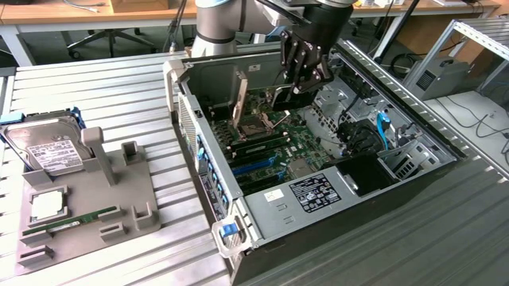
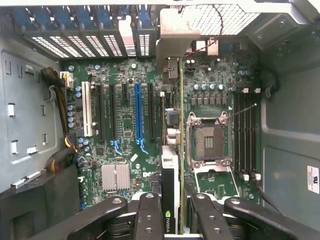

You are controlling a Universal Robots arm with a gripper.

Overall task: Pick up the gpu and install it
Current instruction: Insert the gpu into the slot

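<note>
One gripper [image 1: 306, 83], upper centre of the exterior view, clamps the gpu [image 1: 278, 100] upright inside the open case [image 1: 270, 210]; a hard drive [image 1: 49, 149] lies at the exterior view's left. Wrist view: the gpu [image 2: 170, 167] hangs between blue slot [image 2: 137, 115] and CPU socket [image 2: 208, 142].

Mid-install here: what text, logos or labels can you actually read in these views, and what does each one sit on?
"NVIDIA", next to a green logo: on the gpu gripped by the end effector.
"UL"-like mark: on the white sticker on the case's inner wall; its other print is unreadable.
Hard drive label: printed, too small to read.
Black-and-white case label: too small to read.
</note>
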